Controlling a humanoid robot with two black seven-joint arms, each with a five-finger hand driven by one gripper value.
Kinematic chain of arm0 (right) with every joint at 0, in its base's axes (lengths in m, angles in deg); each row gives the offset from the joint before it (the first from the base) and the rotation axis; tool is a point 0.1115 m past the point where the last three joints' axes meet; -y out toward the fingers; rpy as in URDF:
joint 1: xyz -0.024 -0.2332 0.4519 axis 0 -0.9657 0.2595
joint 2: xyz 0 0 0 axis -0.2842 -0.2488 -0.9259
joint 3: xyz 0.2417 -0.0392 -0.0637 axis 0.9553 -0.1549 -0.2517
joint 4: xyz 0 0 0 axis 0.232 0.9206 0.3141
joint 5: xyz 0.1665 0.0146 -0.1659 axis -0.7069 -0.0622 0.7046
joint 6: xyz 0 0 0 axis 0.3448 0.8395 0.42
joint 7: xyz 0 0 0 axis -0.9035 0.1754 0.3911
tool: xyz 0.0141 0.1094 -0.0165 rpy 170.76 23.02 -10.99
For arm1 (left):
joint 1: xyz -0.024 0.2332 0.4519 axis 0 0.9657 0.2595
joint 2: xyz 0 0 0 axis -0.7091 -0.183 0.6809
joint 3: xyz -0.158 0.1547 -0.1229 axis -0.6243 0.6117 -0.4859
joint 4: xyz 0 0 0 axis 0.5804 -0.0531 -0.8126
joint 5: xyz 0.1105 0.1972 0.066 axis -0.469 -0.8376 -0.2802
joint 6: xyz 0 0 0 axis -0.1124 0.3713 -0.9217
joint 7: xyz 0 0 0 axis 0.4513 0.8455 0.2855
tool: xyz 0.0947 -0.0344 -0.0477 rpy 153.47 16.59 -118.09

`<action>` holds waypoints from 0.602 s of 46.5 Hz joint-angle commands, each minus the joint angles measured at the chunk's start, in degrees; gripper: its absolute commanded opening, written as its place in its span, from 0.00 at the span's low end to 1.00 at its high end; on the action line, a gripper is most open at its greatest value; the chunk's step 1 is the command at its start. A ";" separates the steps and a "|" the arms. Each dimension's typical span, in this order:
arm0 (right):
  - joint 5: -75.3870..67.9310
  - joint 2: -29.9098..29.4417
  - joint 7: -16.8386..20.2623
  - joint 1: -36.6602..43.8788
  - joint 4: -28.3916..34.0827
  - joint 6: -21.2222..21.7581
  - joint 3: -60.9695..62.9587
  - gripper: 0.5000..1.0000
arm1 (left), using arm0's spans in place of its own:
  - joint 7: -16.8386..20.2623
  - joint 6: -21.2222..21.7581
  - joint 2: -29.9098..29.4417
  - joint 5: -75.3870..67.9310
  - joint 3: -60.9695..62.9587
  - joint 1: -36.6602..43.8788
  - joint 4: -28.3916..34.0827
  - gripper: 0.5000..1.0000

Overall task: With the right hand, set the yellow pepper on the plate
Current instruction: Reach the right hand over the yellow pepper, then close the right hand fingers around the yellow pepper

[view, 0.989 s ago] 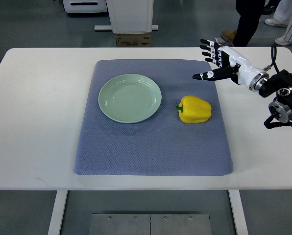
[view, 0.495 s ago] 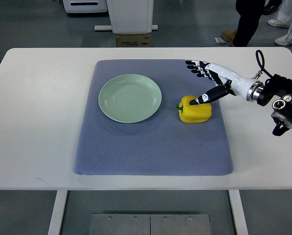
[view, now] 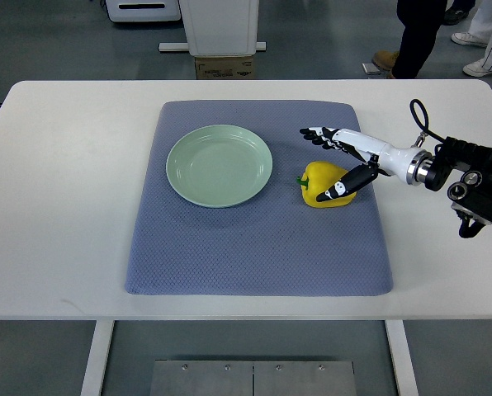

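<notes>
A yellow pepper (view: pixel 322 181) with a green stem lies on its side on the blue-grey mat (view: pixel 254 247), to the right of the pale green plate (view: pixel 219 165). My right hand (view: pixel 327 161) reaches in from the right edge and hovers over the pepper's right side. Its fingers (view: pixel 319 136) are spread above the far side of the pepper and the thumb (view: pixel 342 190) lies across its near right face. The hand is open, not closed around the pepper. The plate holds nothing. My left arm does not show.
The mat lies in the middle of a white table (view: pixel 64 206). Beyond the far edge stand a white machine base (view: pixel 221 29) with a cardboard box, and a person's legs and shoes (view: pixel 415 37) at the upper right.
My right hand has come down and leftward from the mat's far right corner to the pepper, with the thumb now low on its right face.
</notes>
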 commanded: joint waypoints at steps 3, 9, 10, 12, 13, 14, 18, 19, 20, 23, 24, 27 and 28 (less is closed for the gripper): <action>0.19 -0.20 0.08 -0.15 -0.28 -0.45 -0.86 0.97 | 0.05 -0.01 0.00 0.06 0.00 0.05 0.00 1.00; 0.28 -0.46 -0.01 -0.42 -0.89 -2.03 -1.65 0.96 | 0.05 -0.01 0.00 -0.03 0.00 -0.03 0.00 1.00; 0.28 -0.46 -0.01 -0.50 -1.07 -2.38 -1.91 0.96 | -0.03 -0.01 0.00 0.06 0.00 -0.04 0.00 1.00; 0.28 -0.55 -0.09 -0.51 -1.42 -2.73 -2.62 0.96 | -0.03 -0.01 0.00 0.06 0.00 -0.04 0.00 1.00; 0.19 -0.64 -0.18 -0.51 -1.59 -2.82 -2.88 0.95 | 0.05 -0.01 0.00 -0.03 0.00 -0.04 0.09 1.00; 0.28 -0.72 -0.36 -0.42 -1.60 -3.00 -3.06 0.94 | 0.05 -0.01 0.00 -0.03 0.00 -0.04 0.09 1.00; 0.28 -0.90 -0.71 -0.51 -2.04 -3.09 -3.85 0.93 | -0.04 -0.01 0.00 -0.03 0.00 -0.04 0.00 1.00; 0.28 -0.90 -0.71 -0.51 -2.12 -3.09 -4.02 0.93 | 0.05 -0.01 0.00 -0.03 0.00 0.05 0.00 1.00; 0.28 -0.90 -0.71 -0.51 -2.12 -3.09 -4.03 0.92 | 0.05 -0.01 0.00 -0.03 0.00 -0.03 0.00 1.00; 0.28 -1.08 -0.71 -0.51 -2.21 -3.09 -4.11 0.90 | -0.04 -0.01 0.00 -0.03 0.00 -0.03 0.00 1.00; 0.28 -1.16 -0.71 -0.51 -2.30 -3.09 -4.11 0.89 | -0.04 -0.01 0.00 -0.03 0.00 0.05 0.00 1.00; 0.28 -1.34 -0.62 -0.51 -2.56 -3.17 -4.11 0.84 | 0.05 -0.01 0.00 -0.03 0.00 -0.04 0.00 1.00; 0.28 -1.43 -0.71 -0.51 -2.65 -3.17 -4.11 0.83 | 0.05 -0.01 0.00 -0.03 0.00 -0.04 0.00 1.00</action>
